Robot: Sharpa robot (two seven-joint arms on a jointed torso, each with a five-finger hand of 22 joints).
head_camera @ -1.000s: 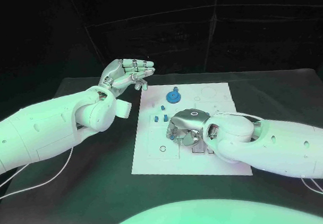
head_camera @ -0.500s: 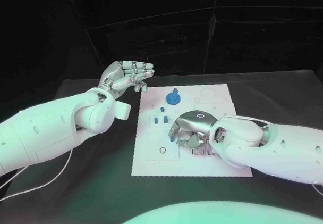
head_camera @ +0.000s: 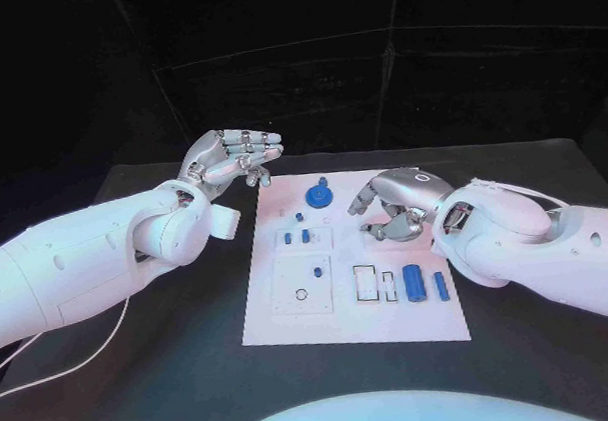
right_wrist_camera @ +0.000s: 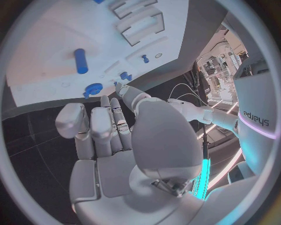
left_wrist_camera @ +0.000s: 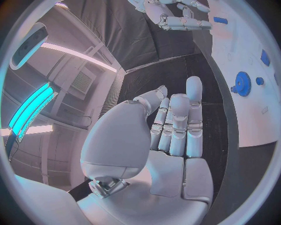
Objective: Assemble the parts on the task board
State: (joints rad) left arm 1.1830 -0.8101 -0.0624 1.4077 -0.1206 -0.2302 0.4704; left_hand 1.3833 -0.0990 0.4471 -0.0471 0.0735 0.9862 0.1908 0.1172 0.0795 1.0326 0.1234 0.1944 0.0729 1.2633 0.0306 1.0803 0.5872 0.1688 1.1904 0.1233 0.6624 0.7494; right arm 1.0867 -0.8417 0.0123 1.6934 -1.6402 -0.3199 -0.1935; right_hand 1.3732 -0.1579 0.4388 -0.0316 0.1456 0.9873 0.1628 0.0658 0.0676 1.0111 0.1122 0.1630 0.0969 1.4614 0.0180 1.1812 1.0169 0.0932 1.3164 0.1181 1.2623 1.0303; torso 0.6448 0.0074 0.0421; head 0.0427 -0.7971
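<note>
Left robot hand [head_camera: 230, 157]: I see it raised over the bench [head_camera: 155, 315] just left of the board's far corner, fingers curled in, holding nothing.
Right robot hand [head_camera: 396, 205]: over the board's far right, fingers curled, nothing in them.
Board [head_camera: 294, 322]: mid-bench.
Blue parts: gear [head_camera: 319, 195] at far edge; two bars [head_camera: 415, 281] near right.

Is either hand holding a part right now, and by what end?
Neither, as far as the views show: the left hand hovers beside the board with curled fingers, the right hand above it, both palms bare.
</note>
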